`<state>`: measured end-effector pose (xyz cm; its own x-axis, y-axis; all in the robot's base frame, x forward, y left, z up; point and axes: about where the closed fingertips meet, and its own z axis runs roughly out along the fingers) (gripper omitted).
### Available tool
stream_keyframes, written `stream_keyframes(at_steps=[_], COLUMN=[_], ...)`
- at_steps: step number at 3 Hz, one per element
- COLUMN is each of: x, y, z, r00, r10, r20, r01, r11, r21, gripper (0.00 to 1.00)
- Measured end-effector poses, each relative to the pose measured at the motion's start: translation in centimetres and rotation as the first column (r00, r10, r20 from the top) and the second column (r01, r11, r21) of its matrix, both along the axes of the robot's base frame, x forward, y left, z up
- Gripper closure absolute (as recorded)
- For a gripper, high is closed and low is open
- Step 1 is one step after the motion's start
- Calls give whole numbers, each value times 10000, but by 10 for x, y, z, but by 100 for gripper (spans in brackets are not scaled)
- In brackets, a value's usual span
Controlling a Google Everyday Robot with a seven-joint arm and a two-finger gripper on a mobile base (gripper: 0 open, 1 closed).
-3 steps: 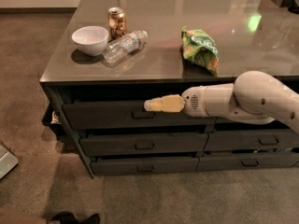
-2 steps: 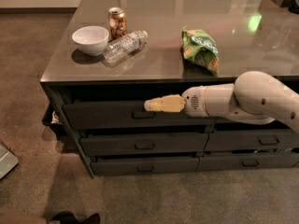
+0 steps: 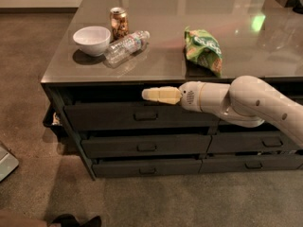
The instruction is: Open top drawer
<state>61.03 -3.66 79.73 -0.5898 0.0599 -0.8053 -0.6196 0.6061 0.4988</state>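
Observation:
The top drawer (image 3: pixel 109 117) is the wide dark grey front just under the tabletop, with a small rectangular loop handle (image 3: pixel 146 116) at its centre. A dark gap shows above its front panel. My gripper (image 3: pixel 145 94), cream-coloured at the end of the white arm (image 3: pixel 246 103), reaches in from the right. It points left and hovers just above the handle, in front of the gap, apart from the handle.
On the grey tabletop (image 3: pixel 156 65) stand a white bowl (image 3: pixel 92 39) and a can (image 3: pixel 119 22). A plastic bottle (image 3: pixel 125 45) and a green chip bag (image 3: pixel 204 50) lie there too. Shallower drawers (image 3: pixel 147 147) sit below and to the right. The floor is brown concrete.
My gripper has risen slightly and shifted a little left, from just above the handle to in front of the dark gap. The drawer has not moved.

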Motion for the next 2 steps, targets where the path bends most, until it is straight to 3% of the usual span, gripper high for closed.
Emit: stream_keyframes(at_steps=[1, 2], x=[25, 26], y=[8, 10], z=[-4, -5], r00=[9994, 9994], r10=[-79, -82], r20=[326, 346], r01=[75, 79], r11=[9999, 9999], r21=[101, 67], gripper=[0, 0])
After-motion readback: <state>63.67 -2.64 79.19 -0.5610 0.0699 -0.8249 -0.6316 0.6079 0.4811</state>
